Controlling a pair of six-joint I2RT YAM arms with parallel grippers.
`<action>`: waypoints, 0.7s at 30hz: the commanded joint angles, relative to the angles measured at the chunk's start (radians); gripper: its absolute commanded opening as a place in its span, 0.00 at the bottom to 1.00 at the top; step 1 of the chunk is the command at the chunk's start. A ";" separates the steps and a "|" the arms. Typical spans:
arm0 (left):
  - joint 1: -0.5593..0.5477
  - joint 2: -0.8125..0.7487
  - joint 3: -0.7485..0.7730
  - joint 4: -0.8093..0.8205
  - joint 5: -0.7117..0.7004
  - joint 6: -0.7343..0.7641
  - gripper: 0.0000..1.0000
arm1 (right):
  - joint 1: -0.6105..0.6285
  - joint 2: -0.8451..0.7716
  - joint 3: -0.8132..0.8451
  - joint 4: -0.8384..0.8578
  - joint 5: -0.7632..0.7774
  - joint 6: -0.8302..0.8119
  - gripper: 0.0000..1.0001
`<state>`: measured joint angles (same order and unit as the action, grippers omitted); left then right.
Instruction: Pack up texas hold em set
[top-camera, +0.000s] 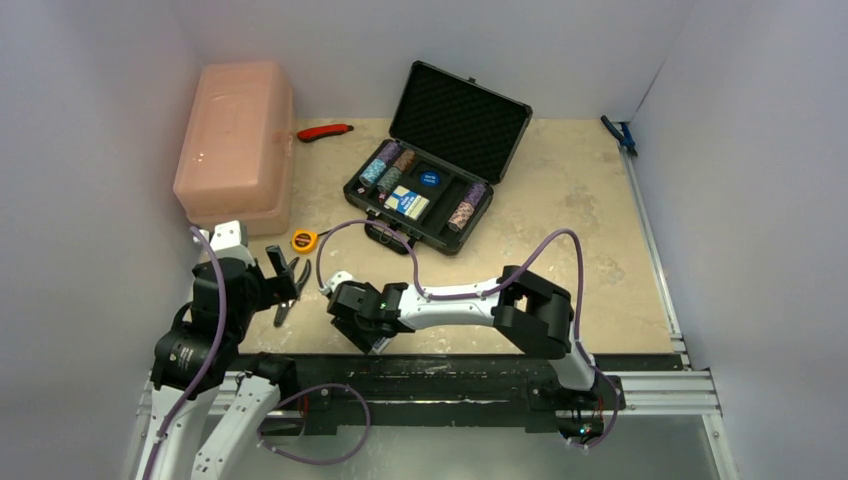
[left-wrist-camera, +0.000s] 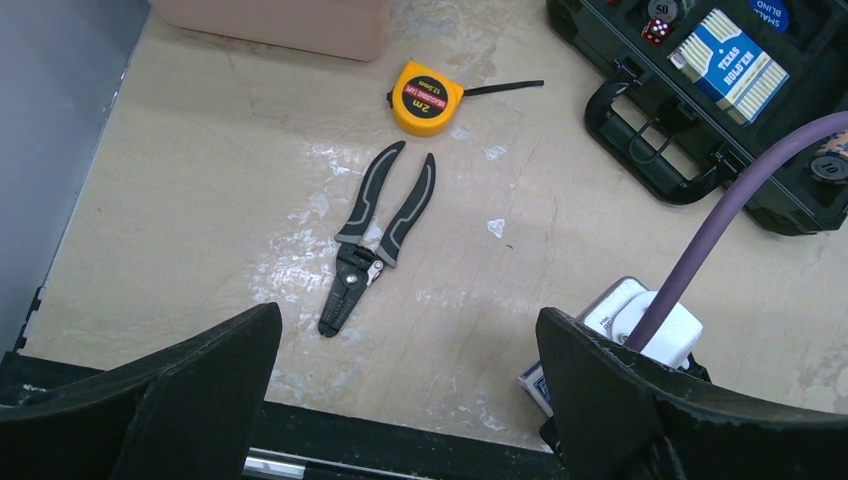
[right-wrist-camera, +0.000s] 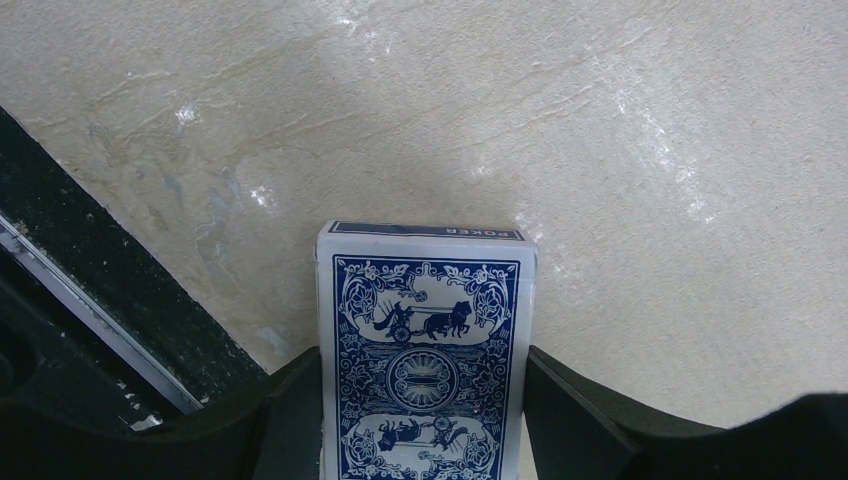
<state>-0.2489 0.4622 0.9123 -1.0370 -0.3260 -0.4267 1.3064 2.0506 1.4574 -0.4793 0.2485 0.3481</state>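
The black case (top-camera: 372, 226) lies open at the back middle, its foam lid (top-camera: 460, 115) upright. In it are chip stacks (top-camera: 385, 165), a blue-white card deck (top-camera: 408, 203) and a round blue disc (top-camera: 430, 180). The left wrist view shows that deck (left-wrist-camera: 728, 62) and the case handle (left-wrist-camera: 640, 140). My right gripper (top-camera: 365, 340) is low at the table's near edge, shut on a second blue-backed card deck (right-wrist-camera: 425, 330) held between both fingers (right-wrist-camera: 600, 420). My left gripper (left-wrist-camera: 410, 400) is open and empty above the table's near left part.
A translucent pink box (top-camera: 237, 145) stands at the back left. A yellow tape measure (left-wrist-camera: 425, 98) and black pliers (left-wrist-camera: 375, 235) lie in front of my left gripper. A red knife (top-camera: 325, 131) lies left of the case. The black rail (right-wrist-camera: 90, 290) runs along the near edge.
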 joint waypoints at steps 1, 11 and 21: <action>0.005 -0.016 0.010 0.018 -0.008 0.002 1.00 | 0.001 -0.043 0.024 -0.011 0.087 -0.008 0.29; 0.005 -0.016 0.010 0.021 -0.005 0.003 1.00 | -0.002 -0.078 0.012 0.018 0.169 -0.075 0.00; 0.005 -0.014 0.009 0.023 -0.007 0.006 1.00 | -0.044 -0.123 -0.004 0.052 0.234 -0.177 0.00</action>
<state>-0.2489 0.4515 0.9123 -1.0370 -0.3260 -0.4267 1.2896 2.0087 1.4513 -0.4721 0.4171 0.2329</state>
